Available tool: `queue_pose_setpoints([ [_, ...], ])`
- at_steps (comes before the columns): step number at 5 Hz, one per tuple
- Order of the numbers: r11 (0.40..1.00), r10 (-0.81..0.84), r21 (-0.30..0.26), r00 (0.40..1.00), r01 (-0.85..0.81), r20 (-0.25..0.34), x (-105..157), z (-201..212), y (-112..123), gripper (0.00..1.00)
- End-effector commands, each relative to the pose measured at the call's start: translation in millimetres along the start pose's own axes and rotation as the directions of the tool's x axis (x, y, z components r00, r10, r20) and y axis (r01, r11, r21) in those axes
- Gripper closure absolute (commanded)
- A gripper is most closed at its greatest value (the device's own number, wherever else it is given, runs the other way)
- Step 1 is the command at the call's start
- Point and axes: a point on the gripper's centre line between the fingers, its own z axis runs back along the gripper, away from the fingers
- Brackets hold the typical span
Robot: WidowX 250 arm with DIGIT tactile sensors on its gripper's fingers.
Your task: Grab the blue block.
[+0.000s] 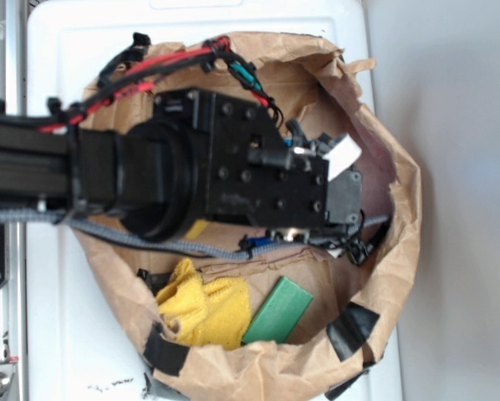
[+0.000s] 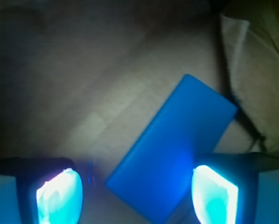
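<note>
Now you are in the approach step: the gripper (image 2: 137, 196) hangs over the blue block (image 2: 172, 151) with its jaws spread wide, one pad (image 2: 59, 196) on each side of the block's near end, and nothing is pinched yet. In the wrist view the block lies flat on the floor of the brown paper bag (image 1: 400, 251), turned diagonally to the line between the pads. It looks smooth and plain, with rounded corners — a hard, slippery surface, I judge. The pads glow pale and look soft.

The next move, I think, calls for a small turn of the wrist so the pads meet the long sides, then a descent and a closing.

In the exterior view the arm hides the block. You see crumpled, creased paper, a fluffy yellow cloth (image 1: 204, 309) and a flat green block (image 1: 277, 311) — do not take that one.
</note>
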Motion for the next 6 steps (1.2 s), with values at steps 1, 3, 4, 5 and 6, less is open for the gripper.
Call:
queue_pose_setpoints([
  [1, 0.995, 0.096, -0.014, 0.993, -0.097, -0.066, 20.2, 26.6, 7.0, 0.0],
  [3, 0.995, 0.095, 0.034, 0.988, -0.091, -0.118, 17.9, 27.4, 13.3, 0.0],
  [4, 0.992, 0.115, 0.06, 0.984, -0.108, -0.133, 17.8, 25.0, 5.2, 0.0],
  [5, 0.989, 0.133, 0.078, 0.985, -0.125, -0.11, 15.9, 20.1, -3.8, 0.0],
  [6, 0.987, 0.145, 0.089, 0.985, -0.137, -0.091, 14.2, 13.5, -10.3, 0.0],
])
